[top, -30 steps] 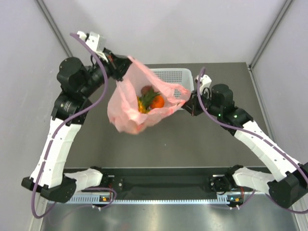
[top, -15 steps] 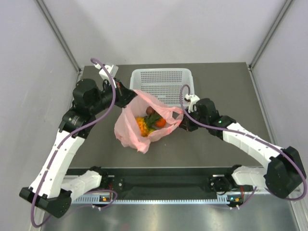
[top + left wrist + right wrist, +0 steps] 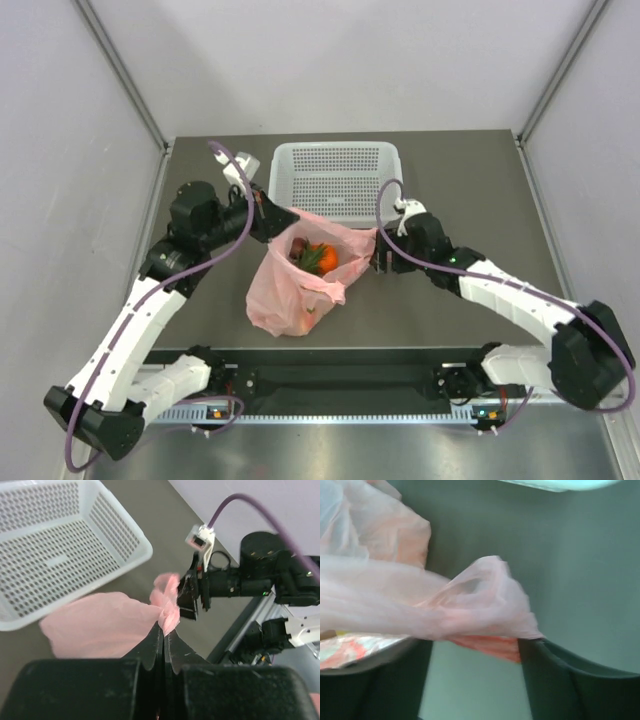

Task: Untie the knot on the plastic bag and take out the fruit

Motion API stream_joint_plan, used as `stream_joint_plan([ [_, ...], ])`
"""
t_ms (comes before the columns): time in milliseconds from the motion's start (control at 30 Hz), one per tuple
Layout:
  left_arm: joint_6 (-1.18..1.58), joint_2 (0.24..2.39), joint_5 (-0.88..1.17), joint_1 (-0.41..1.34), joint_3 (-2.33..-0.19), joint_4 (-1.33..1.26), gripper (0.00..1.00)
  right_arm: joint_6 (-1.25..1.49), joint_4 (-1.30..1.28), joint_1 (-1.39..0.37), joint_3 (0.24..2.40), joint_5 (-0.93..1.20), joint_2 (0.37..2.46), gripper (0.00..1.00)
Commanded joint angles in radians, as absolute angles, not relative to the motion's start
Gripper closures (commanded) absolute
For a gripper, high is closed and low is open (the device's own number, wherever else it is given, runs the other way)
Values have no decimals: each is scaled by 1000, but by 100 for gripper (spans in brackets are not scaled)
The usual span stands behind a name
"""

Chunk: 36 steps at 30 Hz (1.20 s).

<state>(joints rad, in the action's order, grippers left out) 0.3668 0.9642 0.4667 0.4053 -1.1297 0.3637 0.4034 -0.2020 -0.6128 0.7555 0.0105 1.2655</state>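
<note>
- The left gripper (image 3: 163,630) is clamped tight. Its two fingers meet on a fold of the plastic bag (image 3: 285,295) at the bag's left rim.
- In its own wrist view the right gripper (image 3: 476,647) has its fingers well apart. The bag's right rim lies loosely across the gap, so I judge it is no longer pinching the plastic.
- The bag sits on the table (image 3: 450,180) between the two grippers, just on the near side of the white basket (image 3: 335,152). Its body sags toward the near edge.
- The bag's mouth gapes upward and no knot shows anywhere in these views, so I judge the untying step done.
- The fruit (image 3: 318,256) is inside the bag. An orange one (image 3: 324,252), a green crown (image 3: 308,262) and a dark one (image 3: 297,244) show through the opening. Anything lower down is hidden by the plastic.
- The step in hand looks like settling the opened bag so that picking can start.
- For the next move, one gripper needs to hold the mouth open. The left one already has the rim.
- The free right gripper would then reach down through the opening and close on the topmost fruit, probably the orange one.
- The film is thin and slack, so a finger could catch plastic along with the fruit.
</note>
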Motion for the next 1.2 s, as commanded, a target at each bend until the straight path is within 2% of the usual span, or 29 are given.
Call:
stream_joint_plan([
  [0,437,933,525,439,-1043,197,100,439,-201,-632,716,-120,1119,22],
  [33,449,924,528,461,-1010,184,100,434,-233,-632,718,-124,1089,15],
  [67,457,919,538,472,-996,172,100,416,-253,-634,738,-120,1034,1],
  [300,495,855,493,525,-928,186,99,341,-429,-647,917,-29,904,0],
  [500,503,747,326,525,-870,313,81,319,-407,-807,988,0,977,0],
  [567,506,721,259,525,-856,342,80,337,-367,-875,980,-25,1020,0],
  [633,526,687,226,525,-832,371,72,353,-296,-917,966,-38,1046,0],
  [667,529,677,224,525,-822,374,65,368,-279,-943,966,-64,1080,0],
  [867,555,598,181,525,-730,414,53,391,-181,-1000,1023,-25,1234,0],
  [1000,597,552,141,525,-675,420,44,426,-178,-1014,1061,-80,1348,0],
  [1033,601,545,140,525,-648,420,39,436,-179,-1014,1069,-100,1370,0],
  [1133,615,519,130,525,-603,434,14,463,-164,-1014,1075,-143,1445,0],
  [1167,617,512,130,525,-595,445,12,469,-122,-1014,1068,-144,1465,0],
])
